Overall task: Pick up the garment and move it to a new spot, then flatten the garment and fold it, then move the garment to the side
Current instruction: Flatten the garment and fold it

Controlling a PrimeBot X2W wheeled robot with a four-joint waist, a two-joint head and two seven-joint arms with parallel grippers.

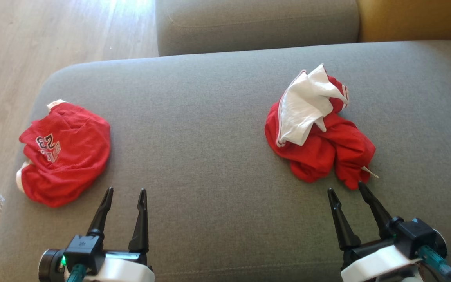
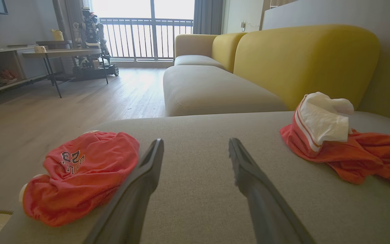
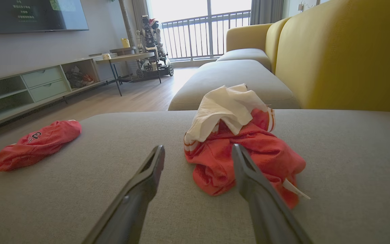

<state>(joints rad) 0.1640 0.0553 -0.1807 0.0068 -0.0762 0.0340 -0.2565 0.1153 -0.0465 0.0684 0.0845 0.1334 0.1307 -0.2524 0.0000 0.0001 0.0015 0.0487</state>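
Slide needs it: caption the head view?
Grey sofa: open left claw near red jersey, open right claw near red-and-white garment.

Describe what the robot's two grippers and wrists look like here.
The left gripper and right gripper match: two long, tapering black fingers on a black block, backed by a rounded white wrist shell. Each block takes a teal cable. A small green light glows on the left one.

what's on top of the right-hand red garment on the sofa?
A crumpled white piece with a red-striped edge lies on the red garment, toward its far side. It hides the cloth beneath; whether it is separate or part of that garment cannot be told.
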